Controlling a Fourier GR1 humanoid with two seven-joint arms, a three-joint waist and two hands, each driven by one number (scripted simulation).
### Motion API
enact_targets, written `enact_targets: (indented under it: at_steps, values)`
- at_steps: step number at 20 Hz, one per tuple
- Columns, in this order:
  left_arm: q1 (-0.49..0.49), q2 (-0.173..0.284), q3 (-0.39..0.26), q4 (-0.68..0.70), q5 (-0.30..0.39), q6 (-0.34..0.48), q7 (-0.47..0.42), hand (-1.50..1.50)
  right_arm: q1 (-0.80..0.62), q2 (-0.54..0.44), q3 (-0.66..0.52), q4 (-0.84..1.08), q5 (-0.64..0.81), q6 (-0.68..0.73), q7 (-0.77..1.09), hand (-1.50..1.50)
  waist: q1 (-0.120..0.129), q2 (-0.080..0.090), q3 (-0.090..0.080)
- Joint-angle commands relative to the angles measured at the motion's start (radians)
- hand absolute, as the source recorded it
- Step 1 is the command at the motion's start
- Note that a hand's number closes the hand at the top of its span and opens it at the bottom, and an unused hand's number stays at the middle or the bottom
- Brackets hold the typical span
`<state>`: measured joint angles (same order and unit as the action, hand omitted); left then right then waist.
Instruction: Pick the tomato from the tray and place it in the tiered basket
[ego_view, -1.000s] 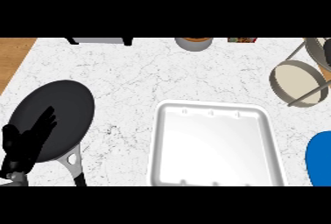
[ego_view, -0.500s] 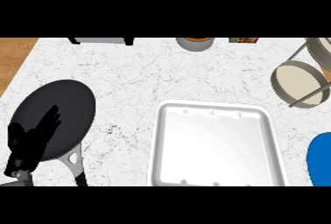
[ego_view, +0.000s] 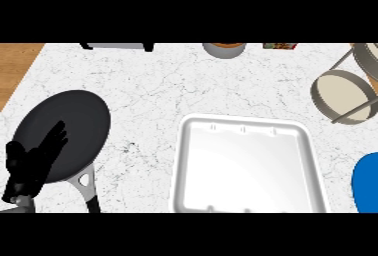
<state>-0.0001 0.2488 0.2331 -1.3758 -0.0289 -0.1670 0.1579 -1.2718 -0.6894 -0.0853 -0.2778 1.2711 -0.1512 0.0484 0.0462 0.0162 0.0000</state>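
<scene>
One white tray (ego_view: 247, 170) near desk's (ego_view: 184, 85) front edge, tiered basket (ego_view: 343, 95) at right edge, left hand (ego_view: 33, 162) over black pan (ego_view: 63, 132), fingers (ego_view: 53, 139) straight and spread

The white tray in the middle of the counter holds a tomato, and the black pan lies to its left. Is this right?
Not quite. In the head view the white tray holds nothing; no tomato shows anywhere. The black pan does lie to its left.

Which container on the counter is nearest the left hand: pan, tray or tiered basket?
The black frying pan: the left hand overlaps its lower left rim. The white tray sits mid-counter, and the tiered basket is at the far right edge.
</scene>
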Motion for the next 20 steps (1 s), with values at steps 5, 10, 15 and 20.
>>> enact_targets:
  at_steps: [5,10,15,20]
  values:
    - [-0.001,-0.008,-0.007,0.0,-0.002,-0.001,-0.005,0.0,-0.017,-0.036,-0.016,0.147,0.009,0.199,0.164,-1.5,0.007,0.004,0.001]
    - [-0.003,-0.011,-0.015,-0.023,-0.012,0.007,0.016,0.0,0.011,-0.009,-0.103,0.13,-0.074,0.1,0.196,-1.5,0.007,0.003,0.002]
    - [0.002,0.013,0.019,0.031,0.001,-0.011,-0.04,0.0,0.009,-0.062,-0.174,0.061,-0.148,0.003,0.093,-1.5,-0.01,-0.001,0.001]
    - [0.014,-0.005,-0.003,-0.015,0.0,-0.009,0.006,0.0,-0.079,-0.147,-0.265,0.03,-0.228,0.018,0.167,-1.5,-0.014,-0.008,0.001]
